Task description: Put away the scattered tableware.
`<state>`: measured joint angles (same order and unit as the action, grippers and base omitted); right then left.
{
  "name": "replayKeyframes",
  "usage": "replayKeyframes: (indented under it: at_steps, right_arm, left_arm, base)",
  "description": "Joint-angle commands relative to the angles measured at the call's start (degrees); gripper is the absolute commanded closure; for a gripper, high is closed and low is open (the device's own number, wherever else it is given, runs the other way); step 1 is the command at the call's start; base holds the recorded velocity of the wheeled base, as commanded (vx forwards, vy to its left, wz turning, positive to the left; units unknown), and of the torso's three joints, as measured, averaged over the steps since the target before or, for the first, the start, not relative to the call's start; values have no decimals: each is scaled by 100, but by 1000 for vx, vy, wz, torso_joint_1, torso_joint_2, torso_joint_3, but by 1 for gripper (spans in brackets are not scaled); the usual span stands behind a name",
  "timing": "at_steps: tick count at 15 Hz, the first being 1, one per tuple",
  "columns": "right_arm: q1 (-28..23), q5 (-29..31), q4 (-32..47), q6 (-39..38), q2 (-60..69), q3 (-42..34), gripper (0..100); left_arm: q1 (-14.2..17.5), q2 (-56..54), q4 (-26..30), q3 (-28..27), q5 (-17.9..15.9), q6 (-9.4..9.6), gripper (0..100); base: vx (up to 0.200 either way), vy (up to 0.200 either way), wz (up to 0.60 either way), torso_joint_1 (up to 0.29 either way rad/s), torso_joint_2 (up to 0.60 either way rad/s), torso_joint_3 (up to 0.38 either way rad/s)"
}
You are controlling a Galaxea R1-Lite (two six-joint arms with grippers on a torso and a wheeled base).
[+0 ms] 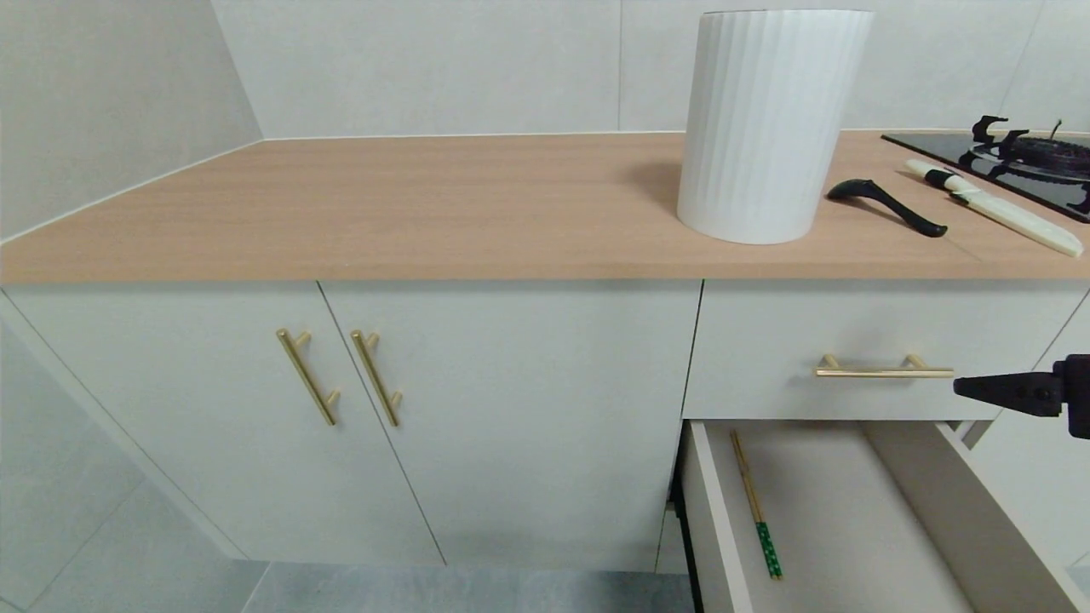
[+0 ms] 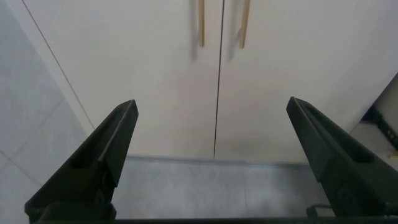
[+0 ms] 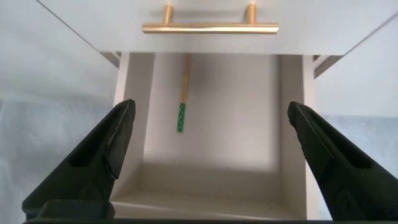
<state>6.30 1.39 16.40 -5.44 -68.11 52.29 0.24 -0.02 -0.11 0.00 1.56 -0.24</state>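
Wood counter [image 1: 426, 204] is carrying white ribbed container [image 1: 771, 128], black tool [image 1: 886, 204] & white knife [image 1: 996, 209]; chopsticks [image 1: 756, 511] are lying in open drawer [image 1: 851, 528].

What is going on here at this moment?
Nothing is held right now. The right gripper hangs open in front of the open lower drawer, where a pair of chopsticks already lies. The left gripper is open too, facing the closed cabinet doors. On the counter, a black utensil and a white knife lie beside a white ribbed container, not yet put away.
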Motion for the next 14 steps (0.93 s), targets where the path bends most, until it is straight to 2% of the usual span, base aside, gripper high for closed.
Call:
replayKeyframes:
  at_steps: [1,12,14]
  right_arm:
    - [3,2,-5,16,35,-25,0]
    - [47,-7,-40,175,87,-175,0]
    - [47,-16,-216,333,78,-272,0]
  left_arm:
    - [2,2,-7,0,2,-11,0]
    - [2,2,-7,0,2,-2,0]
    - [2,2,-7,0,2,-2,0]
  base:
    - [0,0,0,139,-510,-325]
    - [0,0,0,171,-486,-296]
    - [0,0,0,105,-242,-142]
